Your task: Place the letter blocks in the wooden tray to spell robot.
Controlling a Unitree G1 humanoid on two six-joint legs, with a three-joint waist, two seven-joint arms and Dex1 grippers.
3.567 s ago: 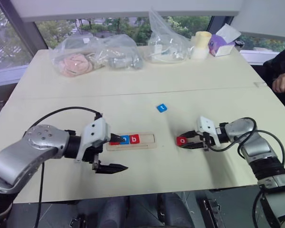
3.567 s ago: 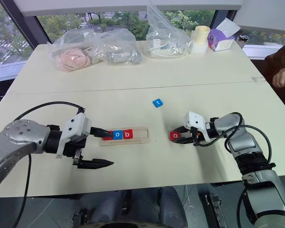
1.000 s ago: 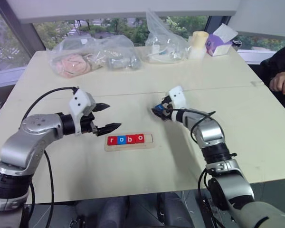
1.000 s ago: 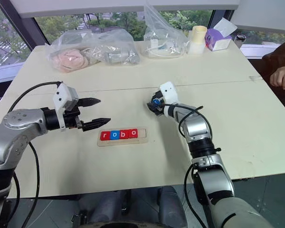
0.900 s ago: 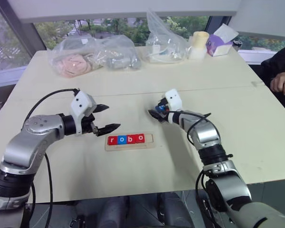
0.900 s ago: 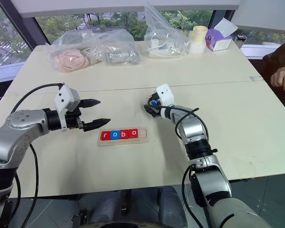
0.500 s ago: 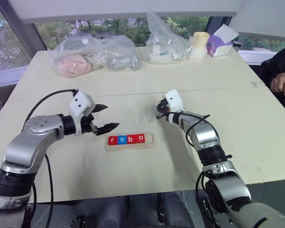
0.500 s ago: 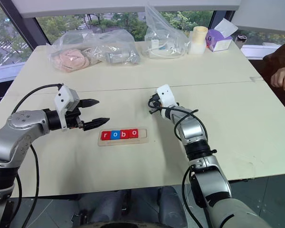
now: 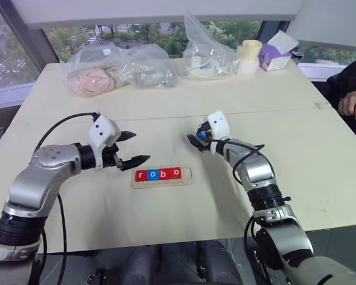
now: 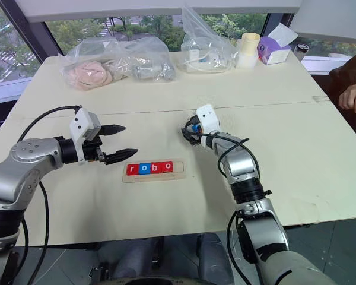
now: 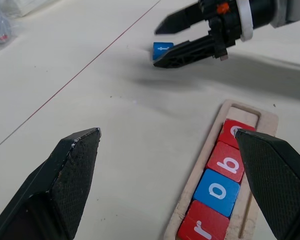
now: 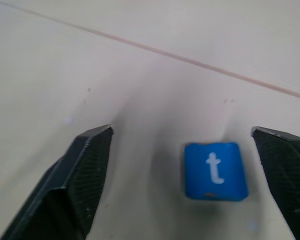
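The wooden tray (image 9: pixel 187 175) lies in the middle of the table. In it stand letter blocks (image 9: pixel 158 174) reading r, o, b, o: red, blue, red, red (image 11: pixel 220 180). The slot's right end is bare. A blue t block (image 12: pixel 216 171) lies flat on the table behind and to the right of the tray. My right gripper (image 9: pixel 195 139) is open, with a finger on each side of the t block and not touching it. To the left of the tray my left gripper (image 9: pixel 138 147) hovers open, with nothing in it.
Clear plastic bags (image 9: pixel 114 68) (image 9: pixel 206 52) with soft items, a pale cup (image 9: pixel 251 56) and a purple tissue box (image 9: pixel 275 51) line the table's far edge. A person's hand (image 9: pixel 350 104) rests at the right edge.
My right gripper was shut half a second ago and now stands open around the t block. The left arm has moved away from the tray.
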